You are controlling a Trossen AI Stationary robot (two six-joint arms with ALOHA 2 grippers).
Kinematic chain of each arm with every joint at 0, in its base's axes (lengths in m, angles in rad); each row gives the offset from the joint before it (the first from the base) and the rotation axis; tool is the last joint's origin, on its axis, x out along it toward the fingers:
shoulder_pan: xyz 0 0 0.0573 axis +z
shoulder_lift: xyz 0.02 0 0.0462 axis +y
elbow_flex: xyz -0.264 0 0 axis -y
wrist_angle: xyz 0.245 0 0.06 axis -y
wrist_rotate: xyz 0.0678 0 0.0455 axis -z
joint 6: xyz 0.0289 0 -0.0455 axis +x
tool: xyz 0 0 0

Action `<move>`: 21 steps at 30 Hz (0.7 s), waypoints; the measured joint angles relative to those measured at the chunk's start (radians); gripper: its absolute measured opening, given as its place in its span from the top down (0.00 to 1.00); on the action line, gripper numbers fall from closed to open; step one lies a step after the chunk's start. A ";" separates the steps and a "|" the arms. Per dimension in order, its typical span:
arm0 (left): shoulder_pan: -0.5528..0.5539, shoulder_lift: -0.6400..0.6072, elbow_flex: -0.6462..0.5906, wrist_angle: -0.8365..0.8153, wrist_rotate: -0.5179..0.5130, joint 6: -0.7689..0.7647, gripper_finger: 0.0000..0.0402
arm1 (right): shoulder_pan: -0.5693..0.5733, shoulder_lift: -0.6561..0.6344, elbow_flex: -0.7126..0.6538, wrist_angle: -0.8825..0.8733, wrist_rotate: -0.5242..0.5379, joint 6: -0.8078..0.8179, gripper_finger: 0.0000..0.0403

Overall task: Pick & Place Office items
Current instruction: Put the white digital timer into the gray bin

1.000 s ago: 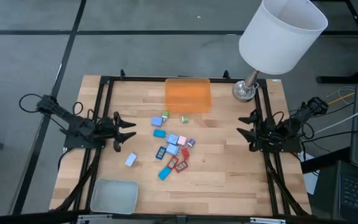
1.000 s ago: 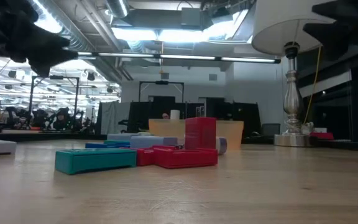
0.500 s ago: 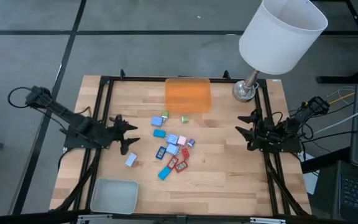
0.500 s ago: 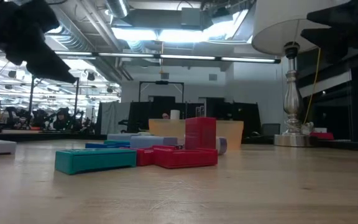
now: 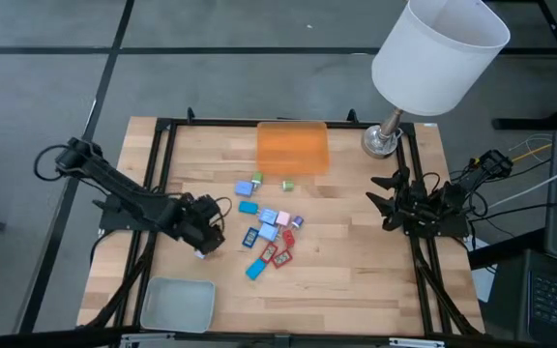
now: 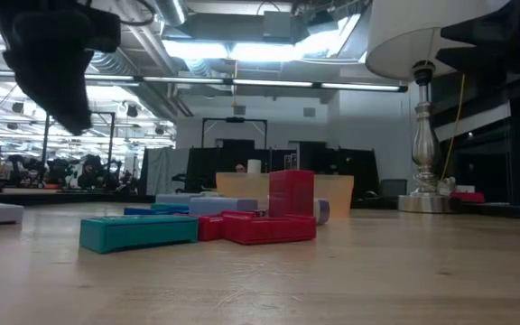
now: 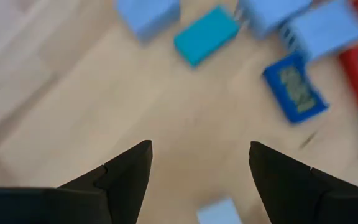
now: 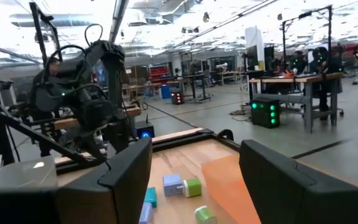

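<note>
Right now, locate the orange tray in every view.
High view: orange tray at the table's far edge, centre.
Low view: tray mid-picture, behind the red block.
Left wrist view: not in it.
Right wrist view: tray just past the green block.
Shared landmark: the lamp beside it, in the high and low views.

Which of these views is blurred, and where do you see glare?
Left wrist view: the office items are smeared, while the open left claw stays crisp. Low view: ceiling lights glare white, leaving the left arm a black silhouette. High view: evenly lit and sharp.
</note>
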 joint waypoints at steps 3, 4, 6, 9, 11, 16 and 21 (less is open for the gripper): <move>-0.002 0.080 0.100 -0.098 0.067 -0.094 0.35 | 0.000 0.000 0.000 0.001 0.000 -0.058 0.40; -0.002 0.100 0.127 -0.120 0.095 -0.132 0.35 | 0.000 0.000 0.000 0.002 0.000 -0.075 0.40; -0.008 0.128 0.164 -0.126 0.147 -0.211 0.34 | 0.000 0.000 0.000 0.011 0.000 -0.096 0.40; -0.036 0.168 0.185 -0.123 0.209 -0.331 0.32 | 0.000 0.000 0.001 0.023 -0.001 -0.100 0.40; -0.064 0.200 0.184 -0.132 0.251 -0.394 0.31 | 0.000 0.000 0.001 0.023 -0.009 -0.113 0.40; -0.124 0.288 0.180 -0.156 0.298 -0.536 0.30 | 0.000 0.000 0.004 0.022 -0.091 -0.119 0.40; -0.145 0.359 0.180 -0.121 0.338 -0.617 0.30 | 0.000 0.000 0.024 0.022 -0.140 -0.120 0.40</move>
